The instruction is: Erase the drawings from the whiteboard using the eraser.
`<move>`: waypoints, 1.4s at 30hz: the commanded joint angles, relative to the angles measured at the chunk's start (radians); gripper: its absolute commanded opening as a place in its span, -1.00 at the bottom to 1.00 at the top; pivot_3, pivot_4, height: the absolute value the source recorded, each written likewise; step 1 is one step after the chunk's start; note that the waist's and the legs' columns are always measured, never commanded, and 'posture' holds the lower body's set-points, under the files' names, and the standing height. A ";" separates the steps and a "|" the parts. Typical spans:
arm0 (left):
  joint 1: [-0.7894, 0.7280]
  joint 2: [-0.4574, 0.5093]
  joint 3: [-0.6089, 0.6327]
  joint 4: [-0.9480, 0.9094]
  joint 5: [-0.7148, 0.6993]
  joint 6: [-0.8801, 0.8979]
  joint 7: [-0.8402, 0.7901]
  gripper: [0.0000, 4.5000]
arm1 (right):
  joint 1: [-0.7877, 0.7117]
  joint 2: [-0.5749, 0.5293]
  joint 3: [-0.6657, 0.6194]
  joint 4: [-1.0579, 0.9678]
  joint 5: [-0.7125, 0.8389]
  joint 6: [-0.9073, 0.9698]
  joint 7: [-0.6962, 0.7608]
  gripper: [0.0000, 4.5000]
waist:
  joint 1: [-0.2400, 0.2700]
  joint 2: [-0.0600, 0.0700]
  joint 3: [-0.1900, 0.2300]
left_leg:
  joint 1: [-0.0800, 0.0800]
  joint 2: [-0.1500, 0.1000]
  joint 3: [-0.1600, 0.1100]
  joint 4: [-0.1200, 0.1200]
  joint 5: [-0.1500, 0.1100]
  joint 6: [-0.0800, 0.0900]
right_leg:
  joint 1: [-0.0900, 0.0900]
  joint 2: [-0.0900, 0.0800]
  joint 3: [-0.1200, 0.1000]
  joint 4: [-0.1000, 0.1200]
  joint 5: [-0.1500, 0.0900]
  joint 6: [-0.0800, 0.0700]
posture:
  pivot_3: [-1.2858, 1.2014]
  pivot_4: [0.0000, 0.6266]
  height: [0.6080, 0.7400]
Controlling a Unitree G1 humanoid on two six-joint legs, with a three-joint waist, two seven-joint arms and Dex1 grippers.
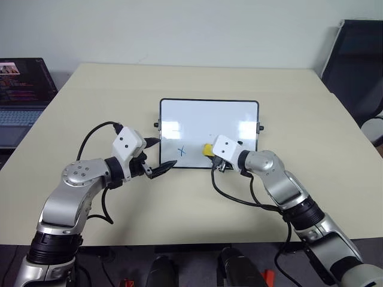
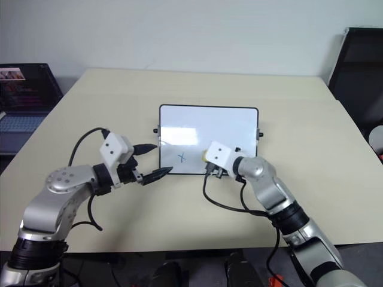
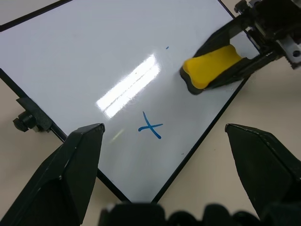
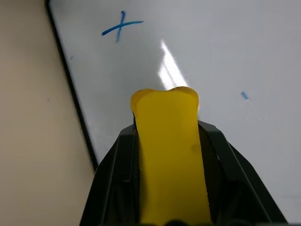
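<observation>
Whiteboard [image 1: 209, 122], glossy white rectangle with thin black frame, lies mid-way across the beige table [image 1: 299, 107]. Left gripper [image 1: 160, 156] sits at its near-left corner, jaws apart, holding nothing. Right gripper [image 1: 210, 156] is clamped on the small yellow eraser block [image 1: 207, 149], at the board's near edge. Blue x drawing [image 1: 182, 150] is left of the eraser, small blue dot [image 4: 244, 95] nearby.

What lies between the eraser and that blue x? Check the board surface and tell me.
Nothing visible. The eraser, clamped in the right gripper, sits on the whiteboard near its near edge, and only bare white board separates it from the blue x. The left gripper sits open at the board's left corner.
</observation>
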 commanded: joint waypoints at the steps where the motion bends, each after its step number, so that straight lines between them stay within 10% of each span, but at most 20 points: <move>1: -0.006 0.008 0.012 -0.037 -0.012 -0.012 -0.006 1.00 | -0.055 0.005 -0.083 0.083 -0.050 -0.042 -0.144 -0.42 | -0.002 0.000 0.000 | 0.000 0.000 0.000 0.001 0.000 0.000 | 0.000 0.000 0.000 0.000 0.000 0.000 | 0.03 -0.52 1.00; 23: 0.105 -0.036 0.130 -0.056 -0.110 0.022 0.047 1.00 | 0.037 -0.059 -0.122 -0.121 0.013 0.021 0.003 -0.42 | 0.003 -0.001 0.000 | -0.001 -0.001 0.000 -0.003 0.000 0.000 | 0.000 -0.001 0.000 -0.001 -0.001 0.000 | 0.03 -0.52 1.00; 42: 0.204 -0.047 0.253 -0.226 -0.243 0.145 0.179 1.00 | 0.547 -0.038 -0.346 -0.645 0.492 0.066 0.067 -0.42 | 0.010 -0.001 0.001 | -0.002 0.000 0.000 -0.012 -0.003 -0.004 | -0.004 -0.001 -0.003 -0.001 -0.010 -0.003 | 0.03 -0.52 1.00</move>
